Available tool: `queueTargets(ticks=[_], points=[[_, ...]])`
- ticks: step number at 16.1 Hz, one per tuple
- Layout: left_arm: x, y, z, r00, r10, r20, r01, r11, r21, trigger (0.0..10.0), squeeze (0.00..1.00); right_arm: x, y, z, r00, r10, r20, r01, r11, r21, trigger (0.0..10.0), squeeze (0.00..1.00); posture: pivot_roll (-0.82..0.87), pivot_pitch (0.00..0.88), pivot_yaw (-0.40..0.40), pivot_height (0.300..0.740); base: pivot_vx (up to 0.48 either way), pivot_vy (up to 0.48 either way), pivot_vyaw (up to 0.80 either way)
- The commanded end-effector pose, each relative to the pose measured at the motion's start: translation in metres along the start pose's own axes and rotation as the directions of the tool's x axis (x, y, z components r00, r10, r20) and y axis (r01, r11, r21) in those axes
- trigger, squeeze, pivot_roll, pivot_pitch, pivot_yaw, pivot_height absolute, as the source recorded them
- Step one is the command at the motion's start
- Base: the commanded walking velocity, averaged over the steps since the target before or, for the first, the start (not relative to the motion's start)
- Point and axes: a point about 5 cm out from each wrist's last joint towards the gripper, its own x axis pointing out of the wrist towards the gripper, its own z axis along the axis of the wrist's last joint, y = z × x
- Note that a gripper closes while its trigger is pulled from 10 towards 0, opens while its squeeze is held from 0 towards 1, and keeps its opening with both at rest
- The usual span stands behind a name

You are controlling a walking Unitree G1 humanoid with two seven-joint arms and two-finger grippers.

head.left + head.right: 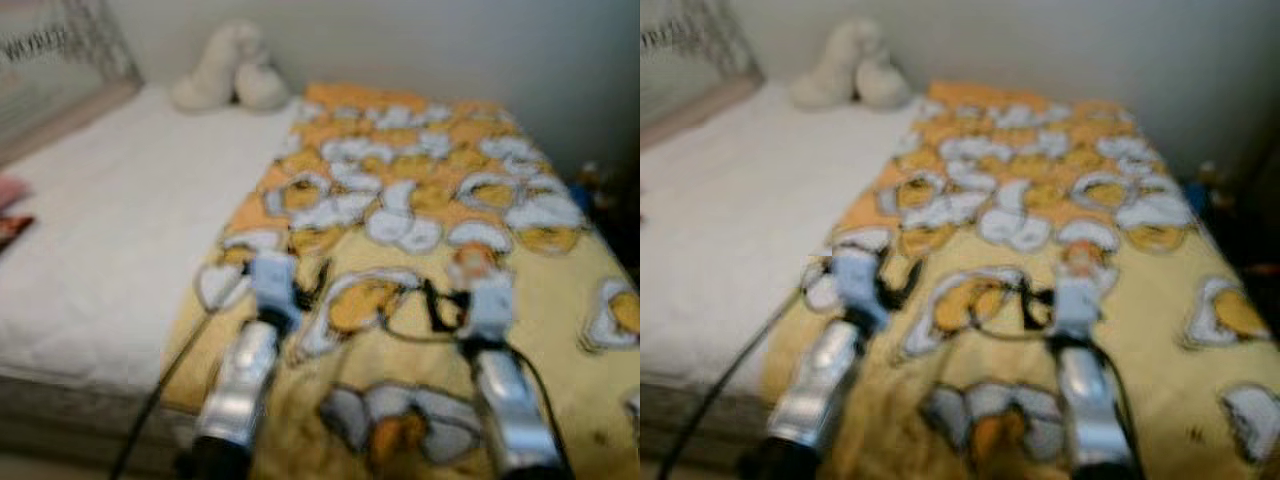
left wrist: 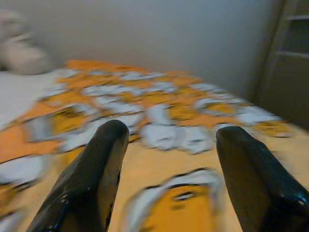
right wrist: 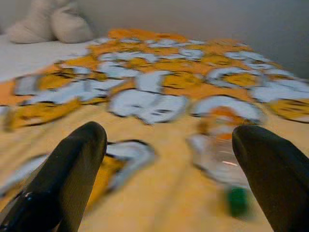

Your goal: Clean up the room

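My right gripper (image 3: 169,154) and left gripper (image 2: 166,159) hung spread wide over the blanket (image 1: 420,200); a clear bottle (image 3: 219,159), green-capped, contents unclear, lay there

A cream plush toy (image 1: 232,68), blurred, sits at the far end of the white mattress (image 1: 100,230), against the wall (image 1: 450,45).
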Motion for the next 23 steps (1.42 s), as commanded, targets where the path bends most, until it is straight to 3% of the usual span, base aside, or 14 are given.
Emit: queueTargets(ticks=[1, 6, 7, 10, 13, 18, 20, 22, 23], points=[[0.000, 0.007, 0.008, 1.000, 0.004, 0.029, -0.004, 1.000, 0.029, 10.0, 0.00, 0.001, 0.005, 0.003, 1.000, 0.013, 0.016, -0.013, 1.000, 0.012, 10.0, 0.00, 0.14, 0.000, 0.000, 0.740, 0.000, -0.480, 0.00], [0.007, -0.002, 0.010, 0.999, -0.027, 0.032, 0.027, 0.999, 0.021, 10.0, 0.00, 0.000, 0.004, 0.001, 1.000, 0.010, 0.011, -0.010, 1.000, 0.011, 10.0, 0.00, 0.14, 0.000, -0.006, 0.740, 0.000, -0.478, 0.00], [0.023, -0.001, 0.008, 1.000, 0.002, 0.009, -0.002, 1.000, 0.008, 10.0, 0.00, -0.004, 0.004, 0.000, 1.000, 0.013, 0.018, -0.013, 1.000, 0.010, 10.0, 0.00, 0.12, 0.000, -0.011, 0.740, 0.000, -0.454, 0.00], [0.037, 0.010, 0.005, 0.994, 0.083, -0.076, -0.079, 0.996, 0.050, 10.0, 0.00, -0.014, 0.001, -0.005, 1.000, 0.017, 0.003, -0.017, 1.000, -0.004, 10.0, 0.00, 0.09, 0.000, -0.020, 0.740, 0.082, -0.288, 0.00], [0.029, 0.006, 0.003, 0.999, 0.013, -0.039, -0.014, 1.000, -0.025, 10.0, 0.00, -0.022, -0.001, -0.012, 1.000, -0.002, -0.025, 0.002, 1.000, -0.005, 10.0, 0.00, 0.09, 0.000, -0.007, 0.740, 0.160, 0.000, 0.00], [0.030, 0.010, -0.003, 0.996, 0.063, -0.066, -0.065, 0.998, -0.021, 10.0, 0.00, -0.027, 0.018, -0.019, 0.998, 0.048, -0.046, -0.048, 0.999, 0.010, 10.0, 0.00, 0.11, 0.000, -0.011, 0.740, 0.480, 0.000, 0.00], [0.030, 0.017, -0.002, 0.993, 0.096, -0.062, -0.094, 0.995, 0.030, 10.0, 0.00, -0.024, 0.016, -0.018, 0.998, 0.035, -0.043, -0.036, 0.999, -0.005, 10.0, 0.00, 0.12, 0.000, -0.009, 0.740, 0.480, 0.000, 0.00], [0.031, 0.019, -0.001, 0.994, 0.091, -0.056, -0.089, 0.995, 0.033, 10.0, 0.00, -0.021, 0.013, -0.016, 0.999, 0.025, -0.042, -0.027, 0.999, -0.032, 10.0, 0.00, 0.11, 0.000, -0.007, 0.740, 0.480, 0.000, 0.00], [0.031, 0.019, 0.001, 0.996, 0.082, -0.047, -0.080, 0.996, 0.043, 10.0, 1.00, -0.021, 0.012, -0.019, 0.997, 0.031, -0.065, -0.036, 0.995, -0.091, 10.0, 0.00, 0.11, 0.000, -0.009, 0.740, 0.480, 0.000, 0.00]])
